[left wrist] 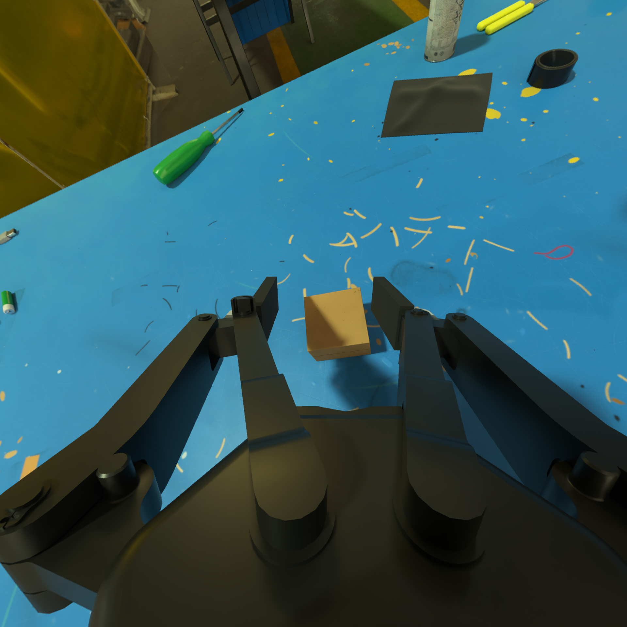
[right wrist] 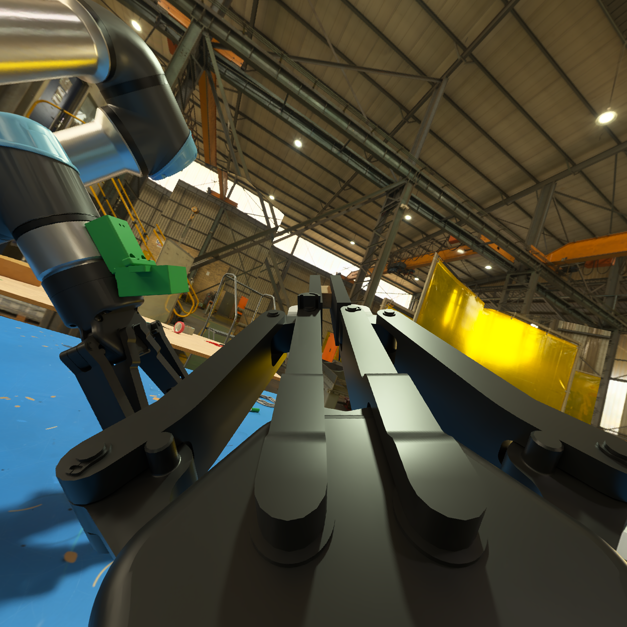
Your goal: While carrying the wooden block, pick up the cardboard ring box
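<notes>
- The left gripper (left wrist: 325, 302) hangs low over the blue table (left wrist: 237, 210), fingers spread either side of the cardboard ring box (left wrist: 336, 322), not touching it.
- The right gripper (right wrist: 325, 288), raised and tilted upward, pinches the wooden block (right wrist: 325, 294) between its fingertips.

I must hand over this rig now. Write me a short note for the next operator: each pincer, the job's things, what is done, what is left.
Right pincer: raised toward the hall roof, shut on the small pale wooden block; only a sliver of it shows between the fingers.
Left pincer: open, low over the blue paint-flecked table, one finger on each side of the tan flat cardboard ring box, not touching it.
Done: block carried, box straddled.
Left: close on the box and lift it, keeping the block gripped.
</notes>
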Motion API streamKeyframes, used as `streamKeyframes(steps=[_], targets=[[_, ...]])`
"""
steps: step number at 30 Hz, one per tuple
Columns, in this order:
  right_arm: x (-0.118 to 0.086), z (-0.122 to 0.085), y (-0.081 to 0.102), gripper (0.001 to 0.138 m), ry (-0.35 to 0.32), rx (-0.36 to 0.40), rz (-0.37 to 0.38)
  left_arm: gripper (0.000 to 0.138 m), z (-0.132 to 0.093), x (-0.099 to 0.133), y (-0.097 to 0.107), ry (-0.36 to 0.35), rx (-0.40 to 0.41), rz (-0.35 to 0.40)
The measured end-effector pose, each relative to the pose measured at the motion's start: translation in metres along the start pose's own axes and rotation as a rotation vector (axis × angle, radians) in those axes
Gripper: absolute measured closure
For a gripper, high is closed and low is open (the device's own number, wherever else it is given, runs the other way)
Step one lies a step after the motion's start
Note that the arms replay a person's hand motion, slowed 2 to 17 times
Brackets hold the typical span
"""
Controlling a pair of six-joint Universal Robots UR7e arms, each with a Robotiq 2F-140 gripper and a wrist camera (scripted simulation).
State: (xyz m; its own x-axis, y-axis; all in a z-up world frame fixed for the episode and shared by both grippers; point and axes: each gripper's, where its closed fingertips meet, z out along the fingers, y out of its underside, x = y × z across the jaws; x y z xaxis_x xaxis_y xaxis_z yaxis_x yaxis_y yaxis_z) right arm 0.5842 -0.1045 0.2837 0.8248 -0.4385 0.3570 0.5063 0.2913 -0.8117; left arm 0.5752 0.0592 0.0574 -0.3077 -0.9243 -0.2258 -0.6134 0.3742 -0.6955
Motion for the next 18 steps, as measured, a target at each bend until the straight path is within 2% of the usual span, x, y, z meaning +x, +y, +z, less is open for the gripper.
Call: streamKeyframes(steps=[10,18], targets=[[-0.001,-0.005,0.004,0.131,0.013,-0.005,-0.004,0.064,0.009,0.007,0.015,0.03,-0.029,-0.077],[-0.001,-0.007,0.006,0.131,0.022,-0.003,0.002,0.063,0.015,0.006,0.031,0.011,-0.074,-0.095]])
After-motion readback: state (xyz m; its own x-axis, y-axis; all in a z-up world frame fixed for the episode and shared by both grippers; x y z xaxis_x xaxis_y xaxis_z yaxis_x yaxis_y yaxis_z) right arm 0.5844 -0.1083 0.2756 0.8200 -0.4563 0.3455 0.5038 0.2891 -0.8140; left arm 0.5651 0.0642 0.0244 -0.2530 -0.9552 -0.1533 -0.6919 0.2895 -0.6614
